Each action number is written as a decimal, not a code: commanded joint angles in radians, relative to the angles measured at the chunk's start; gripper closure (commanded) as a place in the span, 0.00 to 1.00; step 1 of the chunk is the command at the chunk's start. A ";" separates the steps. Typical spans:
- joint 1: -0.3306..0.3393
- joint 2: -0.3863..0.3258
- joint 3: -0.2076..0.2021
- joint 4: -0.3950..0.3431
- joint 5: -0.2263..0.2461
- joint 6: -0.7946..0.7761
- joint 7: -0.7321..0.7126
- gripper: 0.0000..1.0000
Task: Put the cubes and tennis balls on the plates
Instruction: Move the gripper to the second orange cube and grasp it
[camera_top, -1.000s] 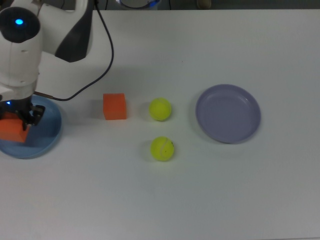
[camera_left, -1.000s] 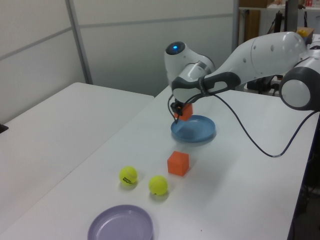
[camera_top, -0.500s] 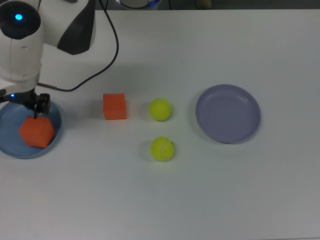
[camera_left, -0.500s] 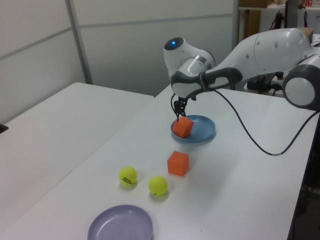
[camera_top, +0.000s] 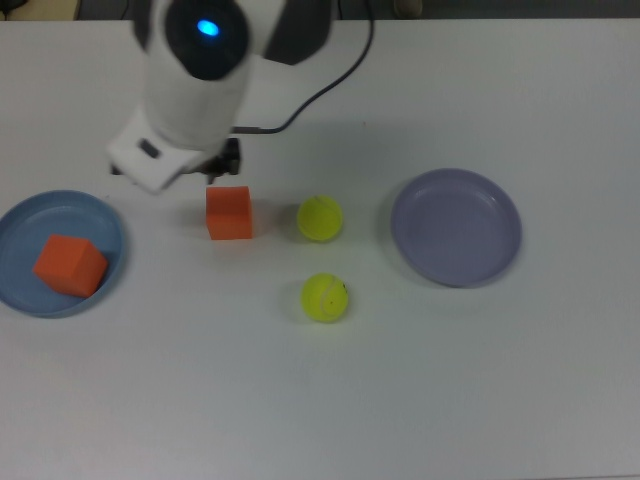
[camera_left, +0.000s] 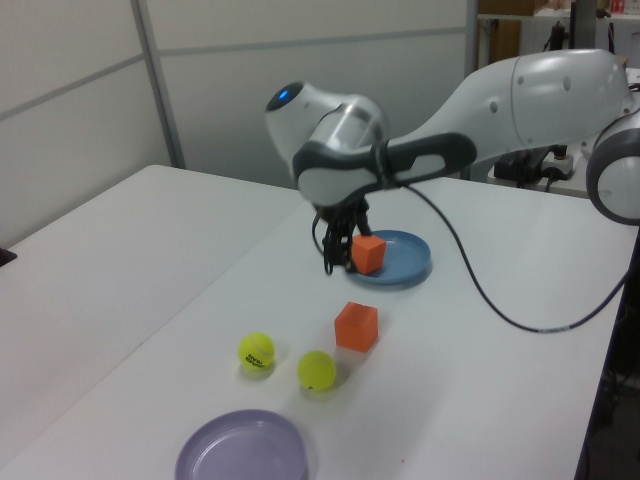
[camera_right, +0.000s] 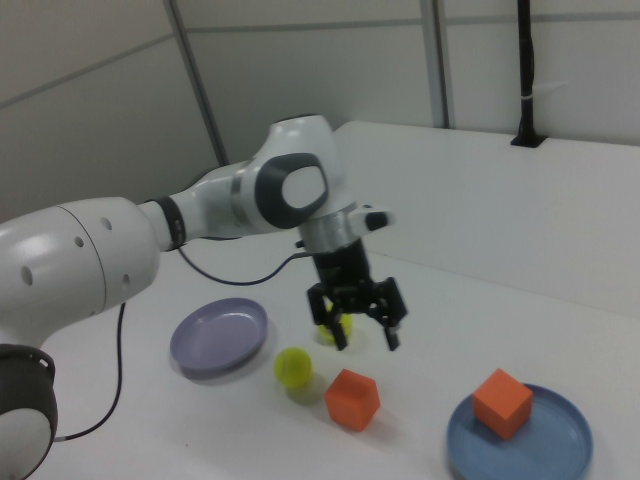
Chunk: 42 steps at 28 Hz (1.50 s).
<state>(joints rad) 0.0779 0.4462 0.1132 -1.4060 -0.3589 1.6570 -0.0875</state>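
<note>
One orange cube (camera_top: 70, 265) lies on the light blue plate (camera_top: 60, 210) at the top view's left, also seen as cube (camera_right: 502, 402) on plate (camera_right: 545, 445). The other cube (camera_top: 229, 213) (camera_right: 351, 399) stands on the table. My gripper (camera_right: 366, 335) (camera_left: 338, 248) hangs open and empty a little above this cube, and the arm leaves it in plain sight in the top view. Two tennis balls (camera_top: 320, 218) (camera_top: 325, 297) lie between the cube and the bare lavender plate (camera_top: 456, 227). In the right view, the gripper partly covers one ball (camera_right: 335, 325).
The white arm (camera_top: 200, 60) and its black cable (camera_top: 320, 90) cross the top view's upper left. Bare white table lies along the top view's lower part. A grey wall stands behind the table in the side views.
The gripper let go of the cube on the blue plate, rose, and swung to the top view's right. It is now over the cube on the table.
</note>
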 joint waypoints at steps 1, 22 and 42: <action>0.060 -0.003 -0.006 -0.054 0.008 -0.017 0.021 0.00; 0.085 0.146 -0.010 -0.077 -0.133 0.059 0.081 0.02; -0.040 0.066 -0.081 0.019 -0.026 0.116 0.054 1.00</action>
<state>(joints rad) 0.0802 0.5720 0.0872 -1.3704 -0.4291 1.7591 0.0476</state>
